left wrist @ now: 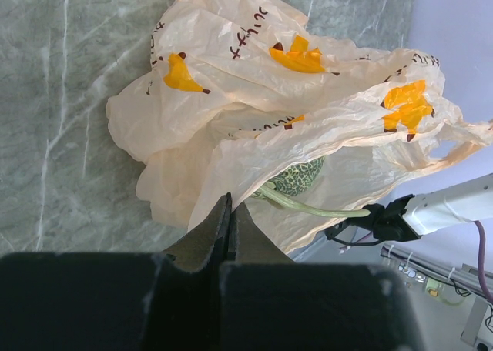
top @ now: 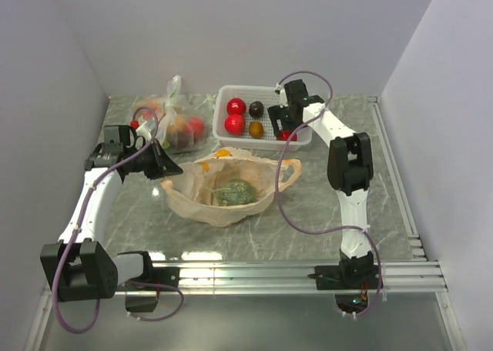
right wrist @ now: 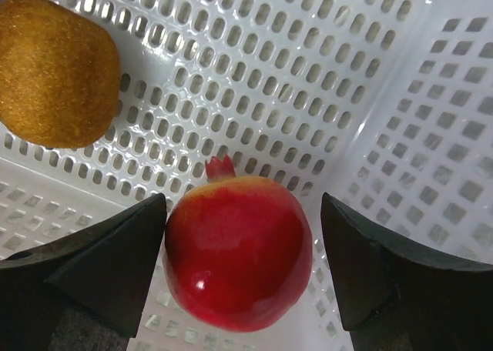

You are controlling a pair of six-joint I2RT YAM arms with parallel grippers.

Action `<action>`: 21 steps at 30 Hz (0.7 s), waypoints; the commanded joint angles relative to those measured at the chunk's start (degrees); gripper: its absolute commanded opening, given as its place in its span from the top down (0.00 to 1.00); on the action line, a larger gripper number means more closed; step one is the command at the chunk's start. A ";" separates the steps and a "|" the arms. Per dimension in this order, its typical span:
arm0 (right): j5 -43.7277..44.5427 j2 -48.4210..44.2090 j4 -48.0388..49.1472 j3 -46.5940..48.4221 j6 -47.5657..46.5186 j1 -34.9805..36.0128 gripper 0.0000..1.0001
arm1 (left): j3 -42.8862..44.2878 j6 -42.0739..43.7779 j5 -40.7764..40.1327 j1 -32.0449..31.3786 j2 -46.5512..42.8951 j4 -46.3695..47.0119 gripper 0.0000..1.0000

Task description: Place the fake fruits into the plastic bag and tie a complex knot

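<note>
While reaching into the white perforated basket (right wrist: 308, 81), straddles a red pomegranate (right wrist: 235, 262) with the right gripper (right wrist: 243, 212) spread wide, one finger touching it, the other clear. Has an orange-brown fruit (right wrist: 54, 70) near, in the same basket. Pinches the peach plastic bag (left wrist: 231, 97) at its edge with the left gripper (left wrist: 229, 222), fingers pressed together. Shows the green netted melon (top: 233, 192) lying inside that bag.

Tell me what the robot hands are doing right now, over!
Left gripper shut, pinching plastic bag edge. Right gripper open around red fruit in basket. Melon already bagged. No blocker seen.
</note>
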 commanded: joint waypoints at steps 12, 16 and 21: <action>-2.55 0.13 -3.06 3.41 0.60 -0.17 0.49 | 2.73 0.05 -0.06 0.12 0.00 0.56 1.00; -7.46 -6.88 -2.10 3.68 3.23 -0.43 0.66 | 2.47 -0.48 0.20 0.12 -0.44 0.82 1.00; -13.89 -15.85 0.18 3.41 5.87 -0.78 0.71 | 3.08 -0.48 0.20 0.21 0.17 0.56 1.00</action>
